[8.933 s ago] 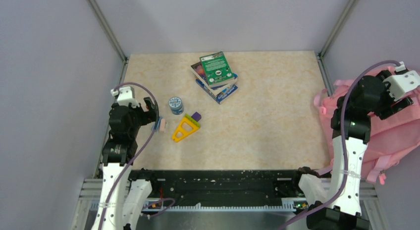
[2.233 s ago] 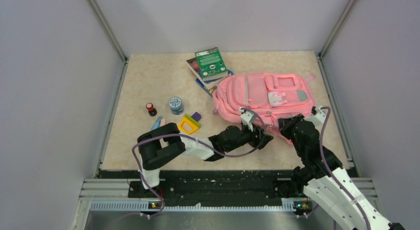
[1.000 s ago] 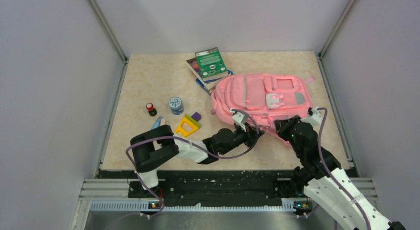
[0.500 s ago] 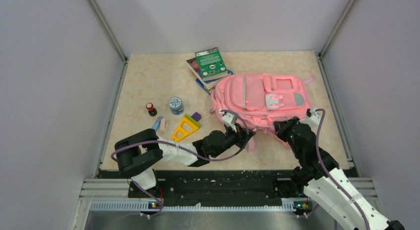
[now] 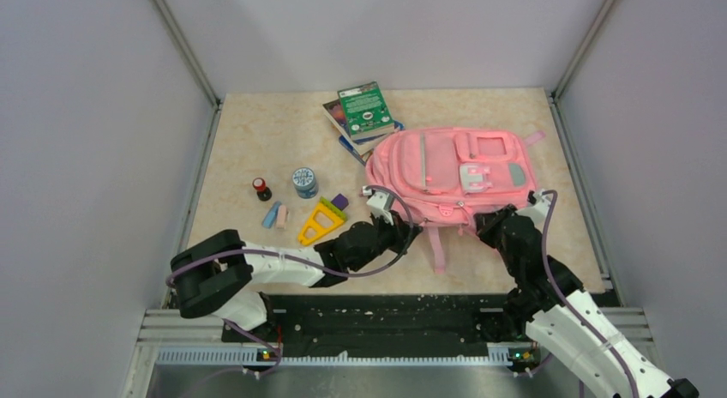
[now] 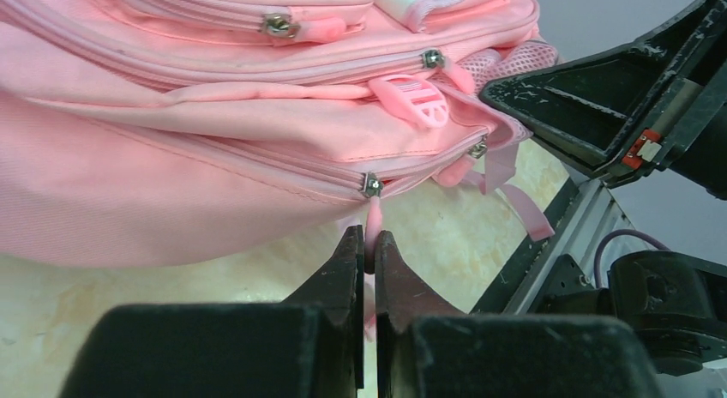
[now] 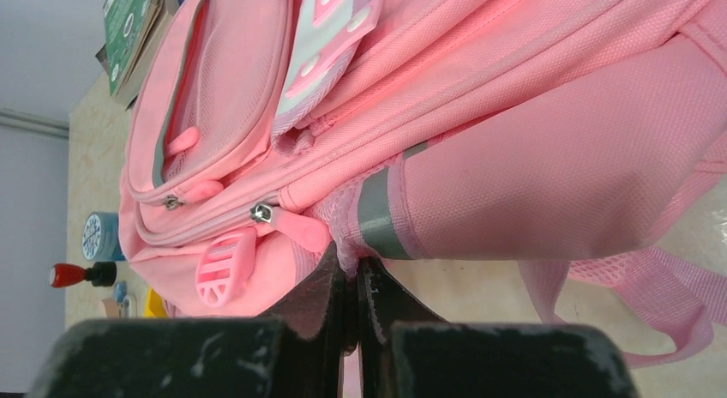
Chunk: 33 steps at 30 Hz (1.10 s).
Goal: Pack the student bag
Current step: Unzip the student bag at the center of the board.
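Note:
The student bag [image 5: 454, 166], a big pink backpack, lies flat on the right half of the table with its front pockets up. My left gripper [image 5: 408, 230] is at the bag's near-left edge. In the left wrist view that gripper [image 6: 367, 244] is shut on a pink zipper pull [image 6: 372, 220] hanging from a metal slider [image 6: 371, 185]. My right gripper [image 5: 485, 220] is at the bag's near-right edge. In the right wrist view that gripper [image 7: 350, 268] is shut on pink mesh fabric beside a grey strip [image 7: 377, 214] of the bag [image 7: 549, 149].
A stack of books [image 5: 365, 115] touches the bag's far-left corner. Left of the bag lie a blue-lidded jar [image 5: 303, 181], a red-capped bottle [image 5: 261, 189], two small erasers [image 5: 275, 215], a yellow triangle ruler [image 5: 321, 221] and a purple block [image 5: 339, 201]. A pink strap [image 5: 438, 248] trails toward me.
My left gripper has slid left along the bag's near edge with the zipper pull in it. The right gripper has stayed clamped on the bag's edge.

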Each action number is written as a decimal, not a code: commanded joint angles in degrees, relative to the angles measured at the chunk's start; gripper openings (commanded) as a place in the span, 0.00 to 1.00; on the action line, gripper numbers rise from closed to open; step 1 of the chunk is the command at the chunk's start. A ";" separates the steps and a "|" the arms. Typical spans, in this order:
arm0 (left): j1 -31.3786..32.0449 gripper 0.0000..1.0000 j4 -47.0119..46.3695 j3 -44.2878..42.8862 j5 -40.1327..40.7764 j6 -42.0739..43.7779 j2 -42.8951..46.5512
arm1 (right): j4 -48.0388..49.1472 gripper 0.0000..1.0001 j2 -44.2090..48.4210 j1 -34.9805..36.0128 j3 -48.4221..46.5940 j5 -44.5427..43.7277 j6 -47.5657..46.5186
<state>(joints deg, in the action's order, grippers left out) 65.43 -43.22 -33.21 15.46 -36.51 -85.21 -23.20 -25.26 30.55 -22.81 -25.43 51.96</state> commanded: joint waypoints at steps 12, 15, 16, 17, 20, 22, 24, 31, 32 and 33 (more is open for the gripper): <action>-11.94 0.00 14.24 7.01 1.31 0.95 11.01 | 0.50 0.00 1.04 -0.74 -0.12 -12.81 -4.14; -13.80 0.00 15.66 7.81 2.05 1.31 12.27 | -0.53 0.00 1.20 -0.75 -0.22 -13.32 -4.08; -14.36 0.00 15.89 8.05 2.01 1.46 12.52 | -0.67 0.00 1.32 -0.75 -0.23 -13.33 -4.07; -14.81 0.00 16.08 8.29 1.90 1.71 12.74 | -0.77 0.00 1.37 -0.75 -0.22 -13.35 -4.09; -16.09 0.00 17.11 8.47 1.77 2.13 12.88 | -0.85 0.00 1.68 -0.75 -0.30 -13.33 -4.23; -16.88 0.00 17.36 8.66 1.51 2.23 12.90 | -1.05 0.00 1.74 -0.75 -0.43 -13.33 -4.53; -17.08 0.00 17.05 8.77 0.24 2.73 13.10 | -1.31 0.00 1.74 -0.75 -0.77 -13.13 -4.91; -17.04 0.00 18.04 6.27 -14.98 10.04 13.13 | -0.33 0.76 1.64 -0.75 -2.52 -8.96 -10.17; -17.06 0.00 17.87 6.23 -17.35 10.40 12.93 | 0.52 0.81 1.50 -0.75 -2.76 -7.94 -11.70; -17.09 0.00 17.58 6.27 -18.49 10.70 12.66 | 1.64 0.87 1.28 -0.75 -2.83 -6.22 -13.78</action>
<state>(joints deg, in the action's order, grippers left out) 49.56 -28.58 -26.57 1.58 -31.40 -73.12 -25.45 -24.25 30.59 -22.20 -28.99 46.13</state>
